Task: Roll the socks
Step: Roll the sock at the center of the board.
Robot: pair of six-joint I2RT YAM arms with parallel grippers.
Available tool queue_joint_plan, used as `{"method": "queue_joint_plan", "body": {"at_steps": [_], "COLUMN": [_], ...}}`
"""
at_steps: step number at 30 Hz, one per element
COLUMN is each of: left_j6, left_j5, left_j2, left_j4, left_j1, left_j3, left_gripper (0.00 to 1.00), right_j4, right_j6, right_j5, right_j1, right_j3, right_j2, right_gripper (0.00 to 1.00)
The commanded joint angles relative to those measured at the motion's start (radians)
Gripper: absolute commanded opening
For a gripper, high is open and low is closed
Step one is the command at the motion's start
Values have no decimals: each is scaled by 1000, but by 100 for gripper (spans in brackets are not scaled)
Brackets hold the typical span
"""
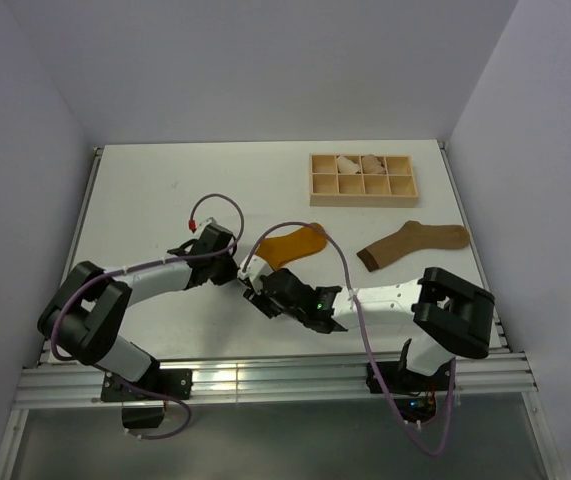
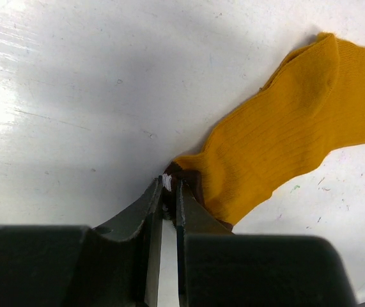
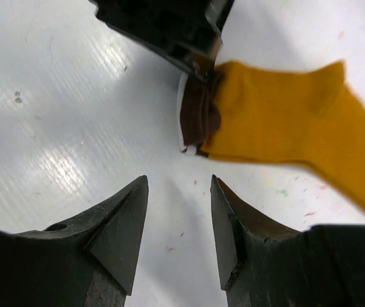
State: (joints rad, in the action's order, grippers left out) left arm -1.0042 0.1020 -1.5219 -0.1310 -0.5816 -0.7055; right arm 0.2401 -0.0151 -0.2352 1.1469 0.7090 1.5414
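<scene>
Left gripper [image 2: 168, 185]: pressing together on the striped cuff [image 3: 198, 118] of the orange sock [image 2: 291, 141]. It is pinching a thin fold of dark-brown-and-white fabric at the sock's open end, with the jaws standing nearly closed on the cloth.

Right gripper [image 3: 179, 182]: hanging just beside the orange sock's cuff end, short of touching it. Its jaws are standing spread with only bare table [image 1: 165, 200] showing between them, so it is gripping nothing.

Orange sock: lying flat and full length on the table, the foot stretching away from the pinched cuff. No turn of a roll is showing anywhere along it. The cuff is bunching a little where it is being held.

Brown sock [image 1: 410, 243]: lying flat to the right of the orange sock, well apart from it. Neither gripper is touching it, and it is unrolled.

Wooden box [image 1: 362, 199]: sitting beyond the orange sock, toward the far edge of the table, and holding two pale bundles [image 1: 348, 163] in its back row of compartments.

Progress, as a judgement: rolling is only beginning. One cuff is being held for a first turn, nothing is rolled yet, and both socks are waiting to be rolled.
</scene>
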Motion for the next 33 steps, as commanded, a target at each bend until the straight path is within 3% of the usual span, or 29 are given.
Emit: {"method": "queue_joint_plan", "body": {"at_steps": [1, 12, 22, 33], "left_j6": [47, 75, 90, 98], "left_j5": [4, -28, -50, -76], "left_j2": [-30, -18, 2, -6], "left_j4": [-41, -44, -25, -9], "left_j1": [15, 32, 49, 54], "left_j3": [-15, -18, -9, -5], "left_gripper": [0, 0, 0, 0], "right_j4": [105, 165, 120, 105], "right_j6": [-144, -273, -336, -302], "right_j5": [-162, -222, -279, -294], "right_j1": [40, 111, 117, 111], "right_j3": [36, 136, 242, 239], "right_j2": [5, 186, 335, 414], "right_gripper": [52, 54, 54, 52]}}
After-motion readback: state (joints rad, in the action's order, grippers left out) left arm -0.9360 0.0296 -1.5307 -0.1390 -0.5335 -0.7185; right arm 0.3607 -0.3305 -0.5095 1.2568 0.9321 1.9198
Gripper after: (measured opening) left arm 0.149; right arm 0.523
